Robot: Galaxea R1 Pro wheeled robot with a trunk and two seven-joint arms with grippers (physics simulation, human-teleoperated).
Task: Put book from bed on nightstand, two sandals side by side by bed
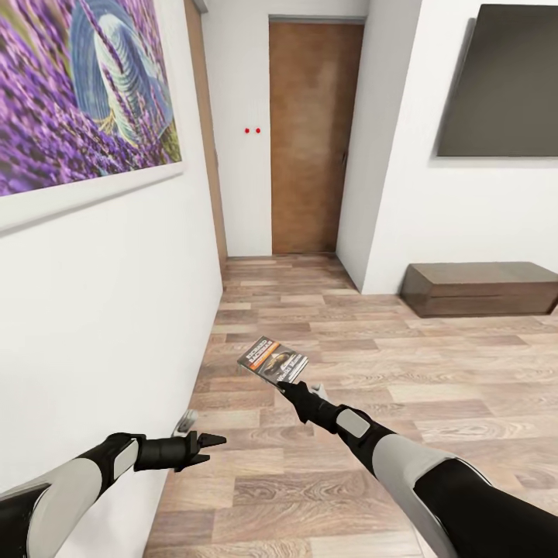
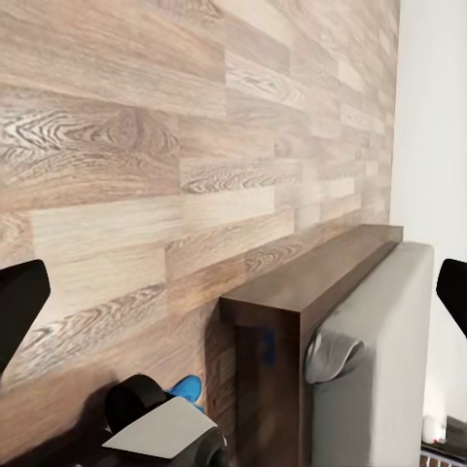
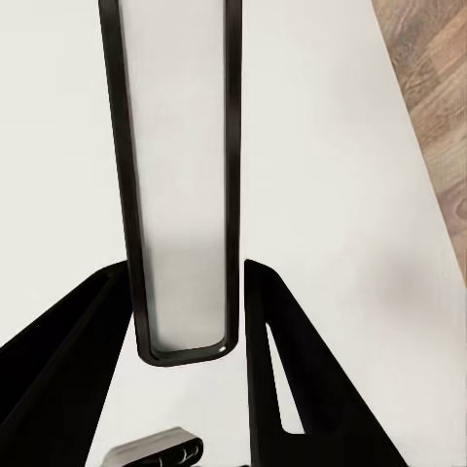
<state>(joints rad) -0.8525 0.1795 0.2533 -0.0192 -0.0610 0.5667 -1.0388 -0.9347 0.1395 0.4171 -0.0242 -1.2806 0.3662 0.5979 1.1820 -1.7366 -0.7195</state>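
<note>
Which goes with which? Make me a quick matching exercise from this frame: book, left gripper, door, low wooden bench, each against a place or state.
Things:
1. book
2. left gripper
3. door
4. low wooden bench

Places or states:
A. closed, at the far end of the hallway
B. against the wall under the dark screen
C. held in the right gripper, above the wood floor
D. open and holding nothing, beside the wall with the purple picture

Pairs: 1-C, 2-D, 3-A, 4-B
</note>
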